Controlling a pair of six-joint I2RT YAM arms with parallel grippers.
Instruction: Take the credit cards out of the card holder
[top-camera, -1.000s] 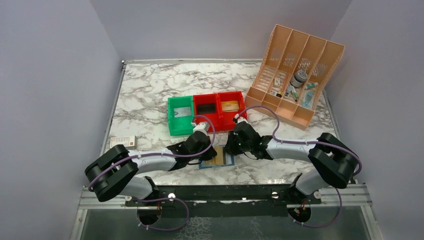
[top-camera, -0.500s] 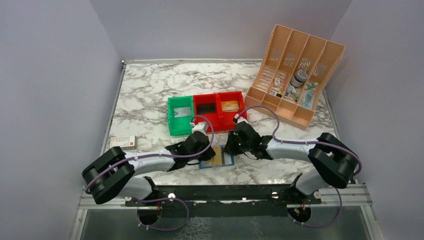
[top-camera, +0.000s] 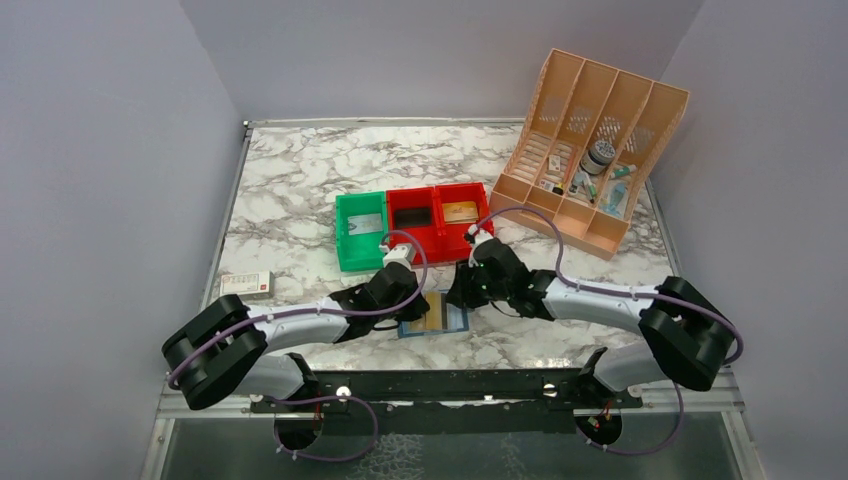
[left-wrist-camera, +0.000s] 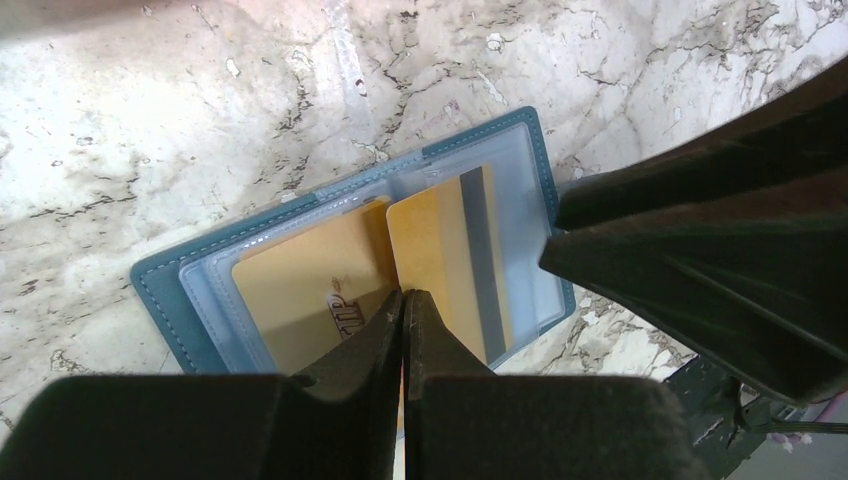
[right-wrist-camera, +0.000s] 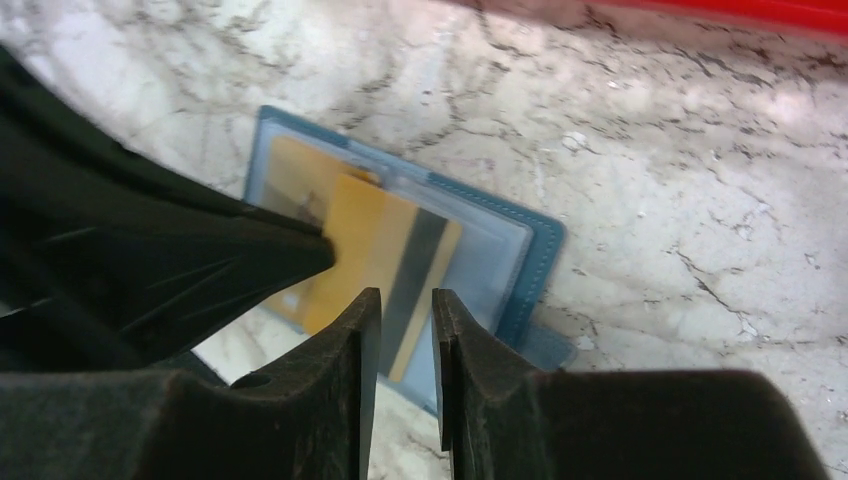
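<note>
The blue card holder (top-camera: 452, 320) lies open on the marble near the table's front, and shows in the left wrist view (left-wrist-camera: 160, 285) and the right wrist view (right-wrist-camera: 540, 255). One tan-gold credit card (left-wrist-camera: 300, 290) sits in its left pocket. A second gold card with a dark stripe (left-wrist-camera: 440, 250) lies on the right panel, slanted (right-wrist-camera: 375, 245). My left gripper (left-wrist-camera: 403, 293) is shut, its tips on the fold between the two cards (top-camera: 420, 302). My right gripper (right-wrist-camera: 407, 295) hovers over the striped card's end, jaws a narrow gap apart (top-camera: 457, 297).
A green bin (top-camera: 345, 240) holds a pale grey card (top-camera: 366, 223). Beside it stand two red bins (top-camera: 412, 232), the right one holding a tan card (top-camera: 460, 211). A white-and-red box (top-camera: 246, 283) lies at the left. A peach organizer (top-camera: 590, 150) stands at the back right.
The right arm's elbow has swung out to the right while its gripper stays over the holder. The left arm has shifted slightly; its gripper stays on the holder.
</note>
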